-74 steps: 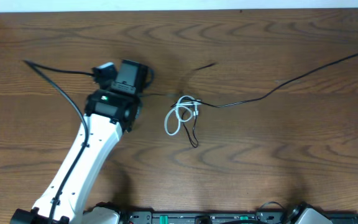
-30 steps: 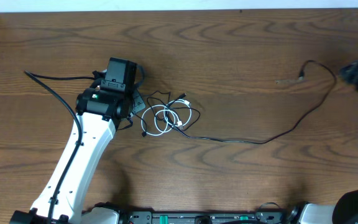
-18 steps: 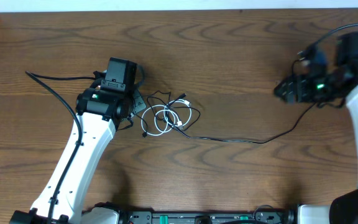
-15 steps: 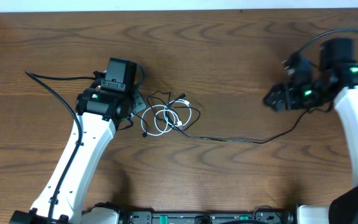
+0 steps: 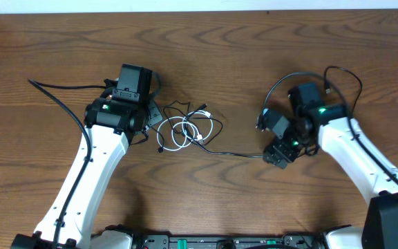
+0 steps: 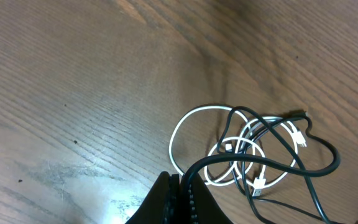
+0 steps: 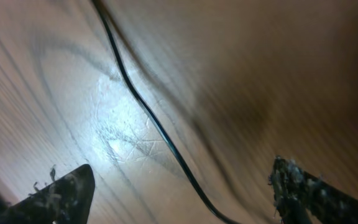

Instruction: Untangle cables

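On the wooden table (image 5: 254, 41), the left arm (image 5: 92, 173) is reaching forward and the right arm (image 5: 354, 149) is bending inward toward the centre. The left gripper (image 6: 180, 190) is pinching a black cable (image 6: 229, 158) at the edge of the tangle, near the white cable (image 6: 211, 106) coils. The right gripper (image 7: 179, 193) is standing wide apart, with a long black cable (image 7: 143, 102) lying on the table between its fingers.
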